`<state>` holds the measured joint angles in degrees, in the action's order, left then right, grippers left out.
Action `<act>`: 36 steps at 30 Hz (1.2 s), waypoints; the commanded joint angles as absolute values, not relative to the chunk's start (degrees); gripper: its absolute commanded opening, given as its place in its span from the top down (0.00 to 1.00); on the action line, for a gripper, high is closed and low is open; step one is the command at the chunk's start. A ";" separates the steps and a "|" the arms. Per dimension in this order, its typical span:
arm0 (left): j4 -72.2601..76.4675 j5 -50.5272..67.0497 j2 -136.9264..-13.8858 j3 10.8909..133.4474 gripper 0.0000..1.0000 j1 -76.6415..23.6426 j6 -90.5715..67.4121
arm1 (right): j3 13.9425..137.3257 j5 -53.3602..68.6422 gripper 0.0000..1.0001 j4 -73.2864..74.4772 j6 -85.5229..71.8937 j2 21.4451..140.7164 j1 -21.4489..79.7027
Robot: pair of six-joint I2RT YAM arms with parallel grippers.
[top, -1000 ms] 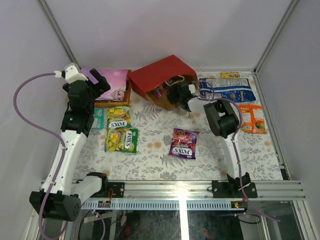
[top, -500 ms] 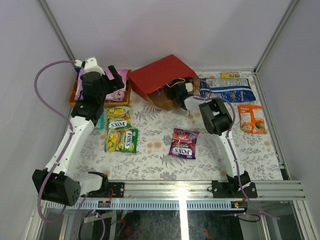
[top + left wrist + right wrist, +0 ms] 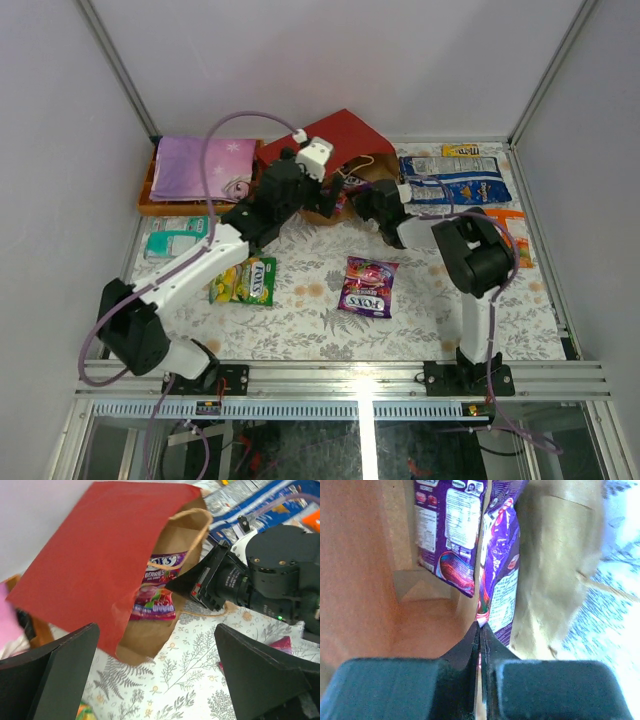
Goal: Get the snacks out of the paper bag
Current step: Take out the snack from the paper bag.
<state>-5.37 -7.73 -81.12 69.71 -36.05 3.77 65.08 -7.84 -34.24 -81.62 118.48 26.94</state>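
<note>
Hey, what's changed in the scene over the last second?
The left arm swung from over the orange tray across to the paper bag; the left gripper now hangs open at the bag's mouth. The right gripper, inside the bag, closed on a purple packet. The bag and the packets already out stayed put.

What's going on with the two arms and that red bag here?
The right gripper is inside the red paper bag, which lies on its side, shut on the edge of a purple candy packet. A second purple packet sits beside it. The left gripper hovers open in front of the bag's mouth, holding nothing. Other snacks already lie on the table, including a purple Fox's bag and a blue-white bag.
</note>
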 commanded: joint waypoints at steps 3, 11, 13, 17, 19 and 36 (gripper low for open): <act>3.77 -3.82 -90.03 76.74 0.00 -38.50 14.08 | 51.40 -7.08 1.00 -45.50 -82.33 106.84 26.85; 2.95 4.16 -97.50 84.24 0.00 -38.84 15.05 | 39.79 -7.42 1.00 -47.53 -79.46 95.80 26.85; 1.51 8.08 -97.69 84.39 0.00 -39.08 15.81 | 38.62 -8.32 1.00 -46.53 -78.68 93.19 26.83; -2.16 16.01 -97.18 84.03 0.00 -39.32 17.98 | 36.05 -8.91 1.00 -45.96 -78.64 89.84 26.81; -3.66 16.88 -97.27 84.25 0.00 -39.64 18.89 | 34.98 -9.10 1.00 -45.48 -78.41 88.11 26.82; -3.78 2.02 -108.97 92.13 0.13 -41.99 17.92 | 27.91 -6.70 1.00 -29.20 -68.30 67.01 26.83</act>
<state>-5.32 8.54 -106.63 88.84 -41.36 18.24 29.26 -7.90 -30.76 -73.36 72.53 26.94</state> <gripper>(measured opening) 0.910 0.011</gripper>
